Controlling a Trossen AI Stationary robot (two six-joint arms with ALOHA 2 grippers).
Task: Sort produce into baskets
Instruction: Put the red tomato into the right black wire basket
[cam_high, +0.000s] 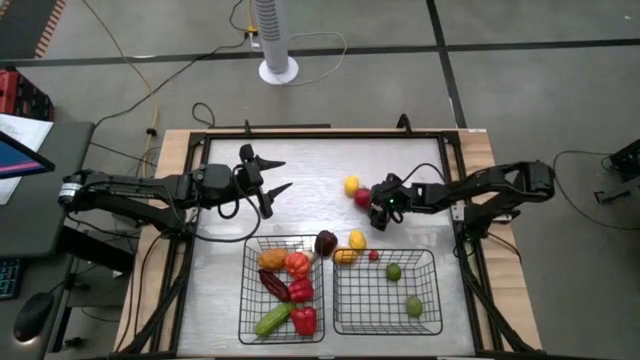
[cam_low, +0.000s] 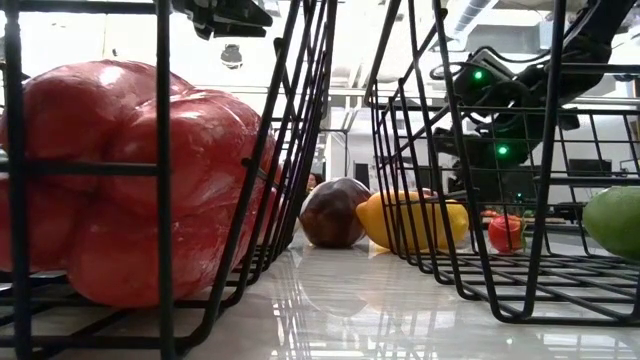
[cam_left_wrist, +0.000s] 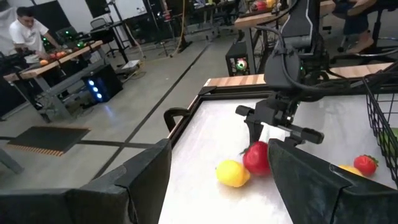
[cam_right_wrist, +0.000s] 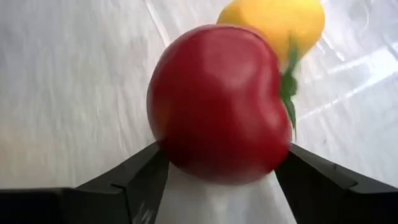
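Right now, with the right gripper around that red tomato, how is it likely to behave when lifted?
The tomato looks smooth and glossy, so it may slip between the right gripper fingers. Its round shape suggests it would roll if released, perhaps into the lemon beside it. It probably holds its shape.

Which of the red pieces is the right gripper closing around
The red tomato on the open table beside the lemon, sitting between the right gripper fingers. Most of the other red pieces lie in the left basket.

We see even, bright overhead light. The glossy table (cam_low: 330, 310) mirrors glare along the lower low view, whose upper background washes out white. The tomato (cam_right_wrist: 221, 102) looms soft, motion-blurred around its edges.
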